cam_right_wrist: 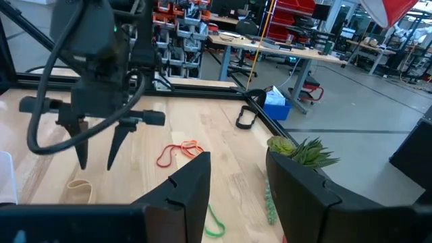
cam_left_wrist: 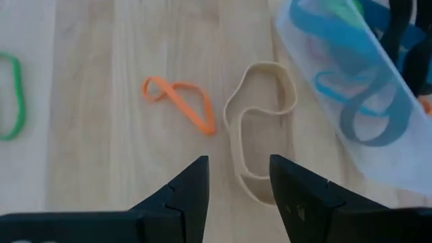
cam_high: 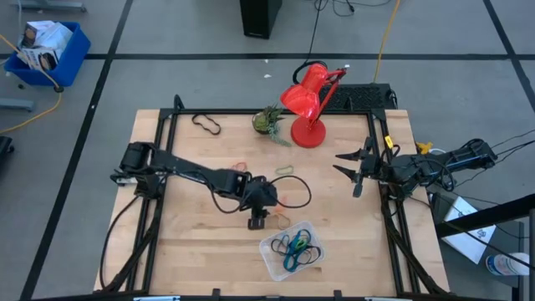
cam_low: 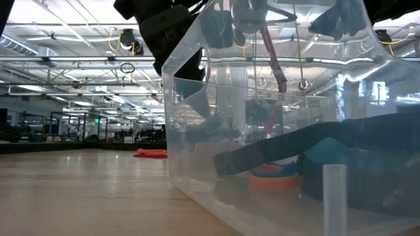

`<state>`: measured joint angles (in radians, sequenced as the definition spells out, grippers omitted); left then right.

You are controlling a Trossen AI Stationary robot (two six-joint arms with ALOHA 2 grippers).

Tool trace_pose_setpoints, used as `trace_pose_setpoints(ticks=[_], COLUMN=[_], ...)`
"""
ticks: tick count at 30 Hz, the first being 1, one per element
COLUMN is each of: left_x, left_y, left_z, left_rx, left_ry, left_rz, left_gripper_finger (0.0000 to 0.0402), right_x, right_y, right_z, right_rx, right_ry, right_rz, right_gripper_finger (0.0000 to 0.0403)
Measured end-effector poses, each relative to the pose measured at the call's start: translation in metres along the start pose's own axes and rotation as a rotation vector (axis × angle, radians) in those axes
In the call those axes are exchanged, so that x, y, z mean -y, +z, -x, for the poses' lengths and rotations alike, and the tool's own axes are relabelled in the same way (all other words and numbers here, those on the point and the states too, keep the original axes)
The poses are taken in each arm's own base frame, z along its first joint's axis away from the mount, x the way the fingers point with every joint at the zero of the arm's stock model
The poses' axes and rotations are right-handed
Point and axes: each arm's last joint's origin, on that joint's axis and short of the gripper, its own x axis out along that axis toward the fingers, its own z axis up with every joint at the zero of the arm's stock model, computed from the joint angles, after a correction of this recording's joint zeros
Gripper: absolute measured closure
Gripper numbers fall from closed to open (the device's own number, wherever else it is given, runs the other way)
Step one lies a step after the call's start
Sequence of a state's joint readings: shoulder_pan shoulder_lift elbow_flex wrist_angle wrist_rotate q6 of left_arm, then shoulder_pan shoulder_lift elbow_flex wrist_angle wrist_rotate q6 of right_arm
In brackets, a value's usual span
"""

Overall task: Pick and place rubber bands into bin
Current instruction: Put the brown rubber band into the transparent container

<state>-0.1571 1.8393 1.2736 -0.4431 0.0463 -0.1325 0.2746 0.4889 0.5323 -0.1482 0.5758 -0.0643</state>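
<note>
The clear bin (cam_high: 272,255) stands near the table's front edge and holds several blue, black and green rubber bands; the low view shows its wall (cam_low: 197,131) close up. A tan band (cam_left_wrist: 260,128) lies flat on the wood just behind the bin, with an orange band (cam_left_wrist: 179,100) and a green band (cam_left_wrist: 13,94) beyond it. My left gripper (cam_left_wrist: 239,162) is open and points down above the tan band's near end; the right wrist view shows it (cam_right_wrist: 98,162) clear of the table. My right gripper (cam_high: 341,164) is open and empty at the table's right side.
A red desk lamp (cam_high: 308,104) and a small green plant (cam_high: 269,121) stand at the back. A black band (cam_high: 206,124) lies at the back left, and orange (cam_high: 241,165) and green (cam_high: 286,170) bands lie mid-table. Black frame rails (cam_high: 159,167) run along both sides.
</note>
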Motion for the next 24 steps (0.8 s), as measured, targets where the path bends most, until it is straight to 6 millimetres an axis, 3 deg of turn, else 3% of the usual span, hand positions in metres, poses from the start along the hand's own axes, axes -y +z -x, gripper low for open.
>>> trace_pose_setpoints(ticks=[11, 19, 24], left_x=[0.012, 0.013, 0.012], left_y=[-0.016, -0.017, -0.02], left_z=[-0.014, -0.019, -0.033], left_rx=[0.065, 0.083, 0.069], left_ry=[0.069, 0.075, 0.081], left_rz=[0.021, 0.049, 0.079], left_gripper_finger=[0.0238, 0.0238, 0.0238], right_x=[0.0, 0.0, 0.0], right_y=[-0.002, -0.002, -0.002], right_z=[0.0, 0.0, 0.0], right_rx=[-0.014, -0.014, -0.02], right_ry=[0.001, 0.001, 0.001], right_rz=[0.009, 0.009, 0.012], right_gripper_finger=[0.0259, 0.0259, 0.0259])
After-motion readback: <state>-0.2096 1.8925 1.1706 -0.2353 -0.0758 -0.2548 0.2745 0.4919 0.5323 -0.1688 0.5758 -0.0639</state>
